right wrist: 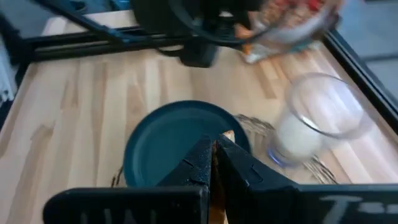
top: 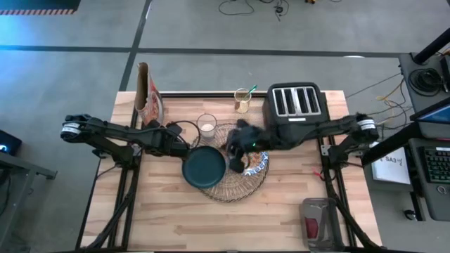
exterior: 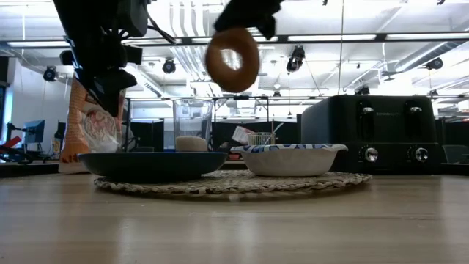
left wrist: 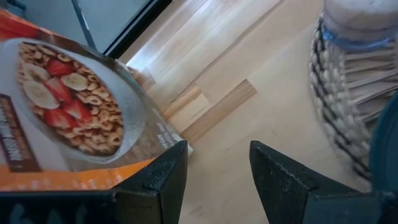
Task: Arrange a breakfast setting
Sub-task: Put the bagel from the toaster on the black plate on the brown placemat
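Note:
A round tan woven placemat (top: 242,188) lies mid-table. On it sit a dark teal plate (top: 203,167) and a blue-and-white patterned bowl (exterior: 287,158). A clear glass (top: 207,125) with white contents stands at the mat's far-left edge. My right gripper (top: 238,156) is above the mat, shut on a tan ring-shaped bagel (exterior: 232,59). My left gripper (left wrist: 214,165) is open and empty, low beside the plate's left rim, between the cereal box (left wrist: 68,112) and the glass. No spoon shows plainly. My right gripper pinches the bagel's upper rim (exterior: 238,33) between its two fingers, coming from above. A tan sliver (right wrist: 226,137) shows between the shut fingers in the right wrist view. The ring hangs upright below the fingers, lifted clear, high above the plate and the bowl.
A black four-slot toaster (top: 295,104) stands at the far right. The cereal box (top: 149,97) stands at the far left. A small cup (top: 243,100) with a green-handled utensil is at the far edge. A grey and red object (top: 318,221) lies near right.

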Robot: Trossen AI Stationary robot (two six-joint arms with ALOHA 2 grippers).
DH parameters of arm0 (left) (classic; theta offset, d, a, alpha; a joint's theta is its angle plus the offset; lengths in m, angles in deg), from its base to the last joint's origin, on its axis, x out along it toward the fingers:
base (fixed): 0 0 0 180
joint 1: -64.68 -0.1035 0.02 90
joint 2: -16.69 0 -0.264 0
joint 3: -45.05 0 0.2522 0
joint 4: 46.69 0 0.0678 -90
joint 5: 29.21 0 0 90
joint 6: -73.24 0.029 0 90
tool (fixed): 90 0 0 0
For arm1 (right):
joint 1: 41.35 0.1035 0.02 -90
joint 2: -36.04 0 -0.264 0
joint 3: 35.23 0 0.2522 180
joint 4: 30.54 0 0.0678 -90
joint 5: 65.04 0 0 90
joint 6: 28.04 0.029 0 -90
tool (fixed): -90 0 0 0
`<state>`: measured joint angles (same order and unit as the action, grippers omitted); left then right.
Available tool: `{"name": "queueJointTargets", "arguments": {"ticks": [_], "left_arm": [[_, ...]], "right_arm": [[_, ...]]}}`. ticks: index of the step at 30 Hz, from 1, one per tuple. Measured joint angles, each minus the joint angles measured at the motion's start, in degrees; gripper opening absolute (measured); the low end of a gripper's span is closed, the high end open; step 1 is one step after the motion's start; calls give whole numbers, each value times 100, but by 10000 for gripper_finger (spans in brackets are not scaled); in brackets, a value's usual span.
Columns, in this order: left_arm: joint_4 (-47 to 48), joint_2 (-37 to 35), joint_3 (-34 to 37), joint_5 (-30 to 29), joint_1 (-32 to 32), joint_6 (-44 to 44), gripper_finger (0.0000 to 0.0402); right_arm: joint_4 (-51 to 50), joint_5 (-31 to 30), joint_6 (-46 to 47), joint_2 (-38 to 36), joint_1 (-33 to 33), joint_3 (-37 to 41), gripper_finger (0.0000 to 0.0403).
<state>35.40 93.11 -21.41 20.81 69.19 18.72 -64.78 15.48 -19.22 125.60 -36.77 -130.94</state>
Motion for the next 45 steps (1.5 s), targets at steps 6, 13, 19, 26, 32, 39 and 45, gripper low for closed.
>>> {"name": "queueJointTargets", "arguments": {"ticks": [6,13,19,26,32,39,45], "left_arm": [[247,0,0,-1,1,0,157],[333,0,0,-2,1,0,157],[366,0,0,-1,1,0,157],[377,-2,0,-1,1,0,157],[376,-7,0,7,0,0,157],[388,-7,0,41,-1,0,157],[387,-7,0,45,1,0,157]], "right_arm": [[832,-148,-392,577,291,2,9],[1380,-617,-1159,1079,459,2,9],[1583,-619,-1660,1450,483,2,9],[2088,-626,-2413,1870,481,7,9],[2352,-640,-3075,2160,481,4,9],[2411,-707,-3198,2402,479,4,25],[2364,-707,-3111,2356,479,4,78]]}}
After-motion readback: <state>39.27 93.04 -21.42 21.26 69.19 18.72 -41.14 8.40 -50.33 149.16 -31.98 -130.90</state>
